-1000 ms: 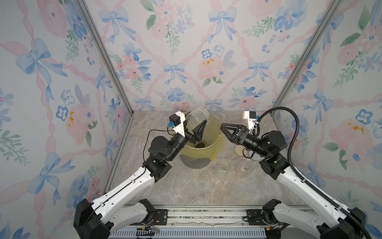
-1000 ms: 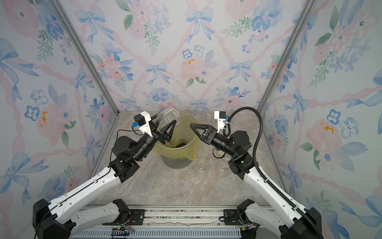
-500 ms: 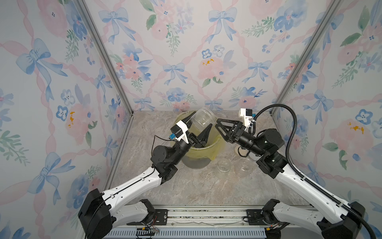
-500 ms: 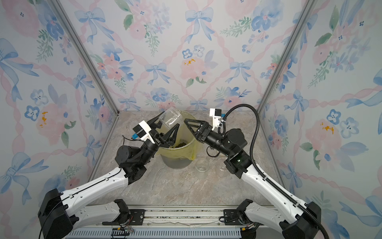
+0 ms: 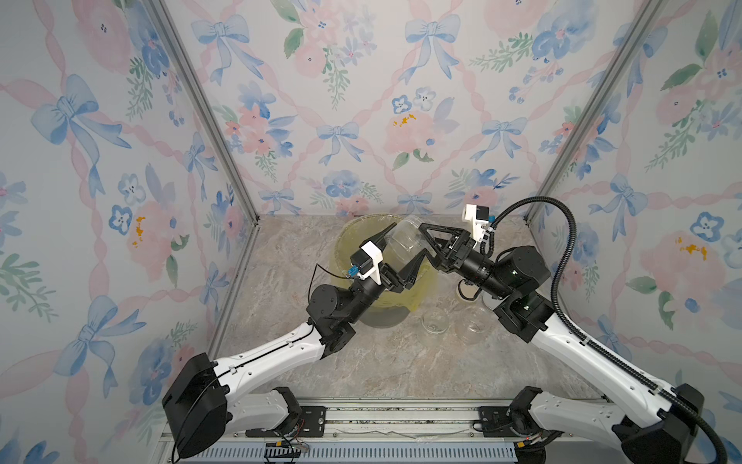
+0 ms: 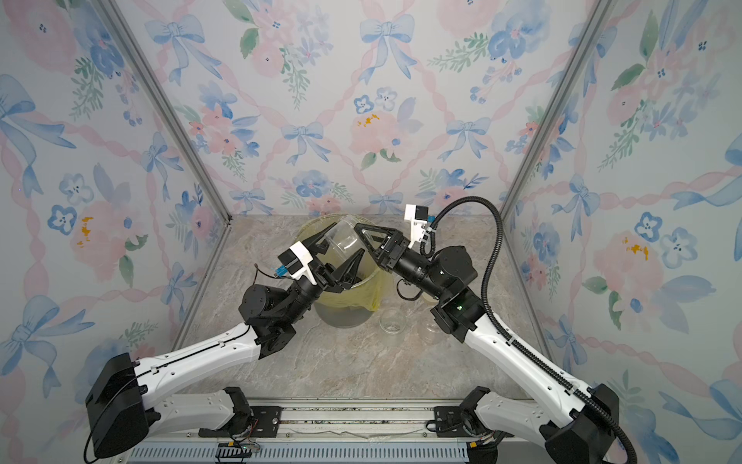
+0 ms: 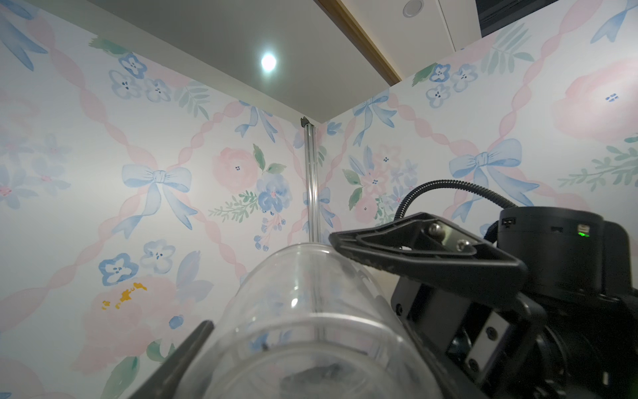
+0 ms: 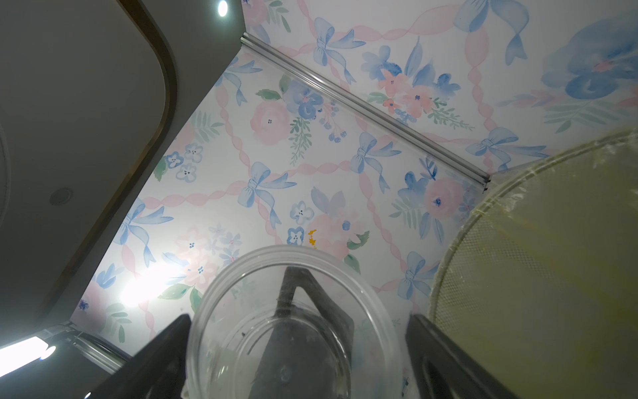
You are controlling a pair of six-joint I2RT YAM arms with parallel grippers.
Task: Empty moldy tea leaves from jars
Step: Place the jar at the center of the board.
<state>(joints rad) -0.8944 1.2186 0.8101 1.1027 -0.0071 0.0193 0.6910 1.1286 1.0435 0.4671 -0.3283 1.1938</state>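
The left arm (image 5: 273,353) and right arm (image 5: 582,349) had white shells on the long links and matte black joints and bases. A black corrugated conduit (image 5: 564,249) ran along the right arm. Each wrist bore a white camera bracket (image 5: 371,257); the left one's had a blue connector (image 5: 353,270) and thin black wire. The left gripper (image 5: 409,240) and right gripper (image 5: 423,241) had black, triangular open-frame fingers (image 7: 414,248), one fixed by two silver screws (image 7: 435,228), near a small green light (image 7: 582,235).

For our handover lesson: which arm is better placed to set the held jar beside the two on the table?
Probably right: the open right gripper straddles the jar in the left gripper, and the two jars stand beside that arm.
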